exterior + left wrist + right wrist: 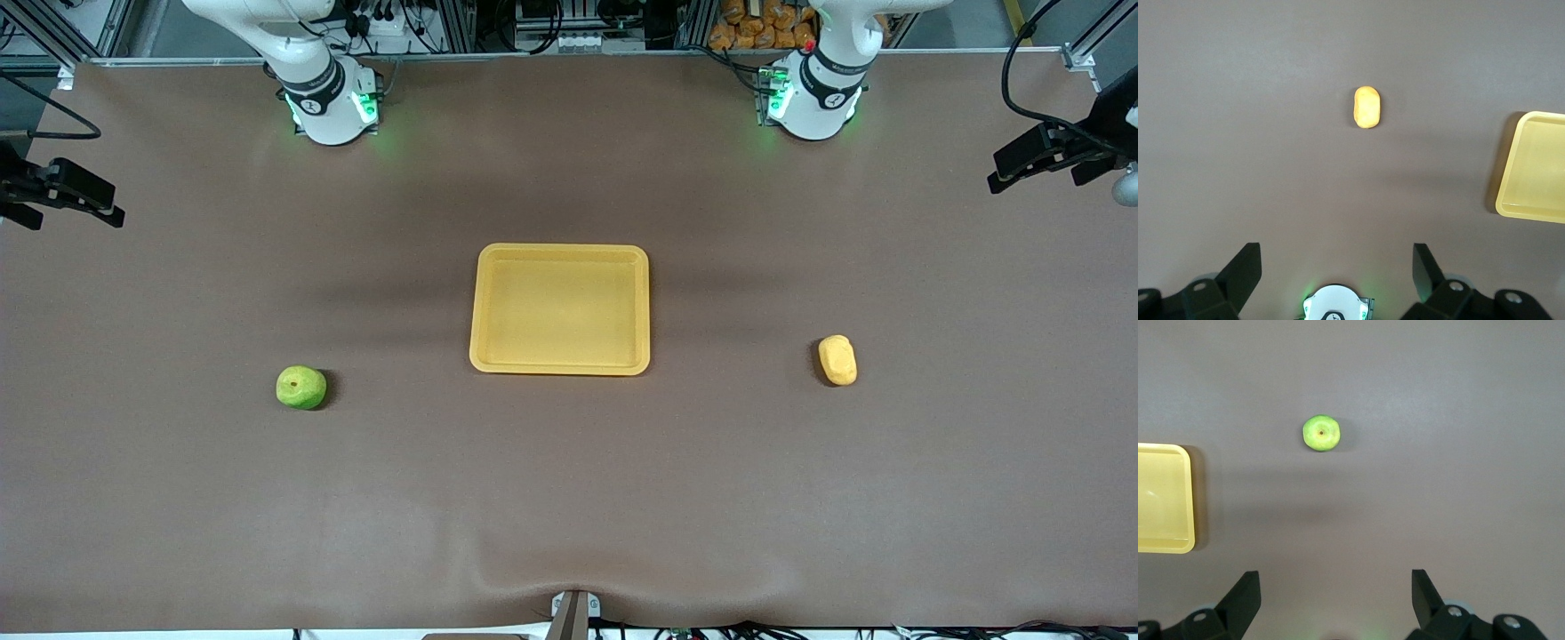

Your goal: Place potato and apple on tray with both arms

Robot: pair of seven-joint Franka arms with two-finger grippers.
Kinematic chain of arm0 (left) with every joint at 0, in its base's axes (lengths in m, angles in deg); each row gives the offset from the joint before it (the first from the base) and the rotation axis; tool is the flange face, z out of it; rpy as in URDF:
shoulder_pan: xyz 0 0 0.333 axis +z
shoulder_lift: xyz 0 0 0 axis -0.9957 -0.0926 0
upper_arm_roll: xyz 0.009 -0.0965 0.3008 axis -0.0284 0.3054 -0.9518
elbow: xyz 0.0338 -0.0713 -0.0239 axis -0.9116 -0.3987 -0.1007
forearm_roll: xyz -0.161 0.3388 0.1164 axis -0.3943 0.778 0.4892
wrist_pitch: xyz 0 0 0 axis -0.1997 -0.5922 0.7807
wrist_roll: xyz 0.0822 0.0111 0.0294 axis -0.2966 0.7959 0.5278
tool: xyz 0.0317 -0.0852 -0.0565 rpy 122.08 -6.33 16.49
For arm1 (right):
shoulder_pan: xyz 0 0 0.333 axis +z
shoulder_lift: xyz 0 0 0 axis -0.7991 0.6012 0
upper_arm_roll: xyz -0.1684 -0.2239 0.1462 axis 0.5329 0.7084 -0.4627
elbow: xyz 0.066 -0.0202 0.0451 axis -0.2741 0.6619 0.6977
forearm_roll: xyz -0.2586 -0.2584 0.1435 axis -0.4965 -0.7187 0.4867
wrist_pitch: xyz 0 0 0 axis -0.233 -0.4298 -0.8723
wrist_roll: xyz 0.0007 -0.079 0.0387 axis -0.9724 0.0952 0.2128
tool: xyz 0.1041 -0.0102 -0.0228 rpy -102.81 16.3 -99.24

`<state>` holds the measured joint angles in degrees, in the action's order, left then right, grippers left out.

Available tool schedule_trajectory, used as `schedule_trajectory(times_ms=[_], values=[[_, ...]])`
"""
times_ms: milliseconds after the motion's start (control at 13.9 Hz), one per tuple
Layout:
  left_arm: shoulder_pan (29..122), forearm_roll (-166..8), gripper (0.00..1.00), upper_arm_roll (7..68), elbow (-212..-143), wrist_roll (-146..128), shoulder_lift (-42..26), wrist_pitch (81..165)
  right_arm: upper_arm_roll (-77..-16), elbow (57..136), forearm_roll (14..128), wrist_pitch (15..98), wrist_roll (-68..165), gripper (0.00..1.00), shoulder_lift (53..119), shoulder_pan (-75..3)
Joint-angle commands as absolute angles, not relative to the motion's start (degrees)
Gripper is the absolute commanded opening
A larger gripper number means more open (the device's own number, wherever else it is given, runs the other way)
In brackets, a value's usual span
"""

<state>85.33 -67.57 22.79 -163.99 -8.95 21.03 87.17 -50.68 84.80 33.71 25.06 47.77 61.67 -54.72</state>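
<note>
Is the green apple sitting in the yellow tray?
No, the apple lies on the bare table toward the right arm's end, apart from the tray, which holds nothing.

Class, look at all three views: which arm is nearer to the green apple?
The right. The apple lies toward its end of the table, below the right gripper, jaws open. The left gripper looks down on the potato past the tray.

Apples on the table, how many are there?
1. The green apple sits on the table toward the right arm's end, beside the empty tray and slightly nearer the front camera. None seem hidden.
</note>
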Motion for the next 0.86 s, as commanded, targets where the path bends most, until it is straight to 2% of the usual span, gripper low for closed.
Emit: schedule_trajectory(times_ms=[0,576,792], values=[[85.2,-68.5,1.00,22.7,-163.8,-10.0,20.9,86.5,-50.9,83.4,34.7,24.2,47.0,1.00,63.1,-55.5],[85.0,-68.5,1.00,22.8,-164.0,-9.9,20.8,86.3,-50.9,83.3,34.7,24.8,47.3,1.00,64.5,-56.1],[85.0,-68.5,1.00,22.8,-164.1,-9.6,19.7,86.4,-50.9,83.1,34.4,24.9,47.3,1.00,67.1,-56.2]])
